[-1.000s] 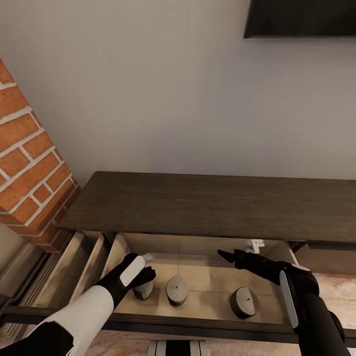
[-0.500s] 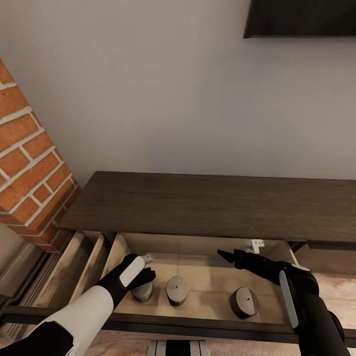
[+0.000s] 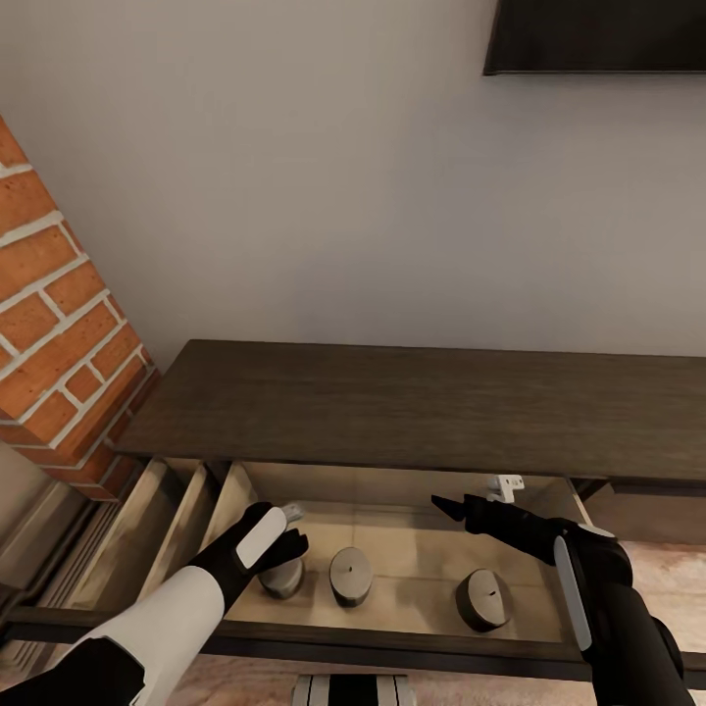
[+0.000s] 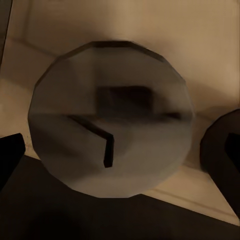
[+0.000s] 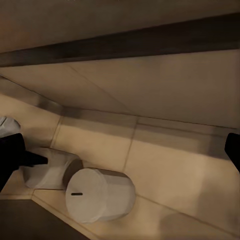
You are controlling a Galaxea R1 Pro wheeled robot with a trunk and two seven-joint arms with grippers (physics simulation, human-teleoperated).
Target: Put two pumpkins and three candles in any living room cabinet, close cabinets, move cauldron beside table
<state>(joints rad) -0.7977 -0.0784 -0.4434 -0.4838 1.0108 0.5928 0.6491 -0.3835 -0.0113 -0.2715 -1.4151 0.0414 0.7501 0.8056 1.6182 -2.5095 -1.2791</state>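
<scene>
Setting the third candle [image 3: 282, 579] into the open drawer [image 3: 412, 534] near its left wall, my left gripper [image 3: 289, 529] hung over it, jaws spread; right gripper [image 3: 446, 506] idled, jaws unclear. Next came withdrawing and shutting the cabinet [image 3: 412, 407].

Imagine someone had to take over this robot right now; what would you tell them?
Left gripper: open, above the left candle, which stands in the open drawer.
Right gripper: open, empty, over the drawer's right half.
Middle candle and right candle are also in that drawer of the cabinet.
Done: all three candles inside.
Left: pumpkins, shutting the drawers, and the cauldron.
</scene>
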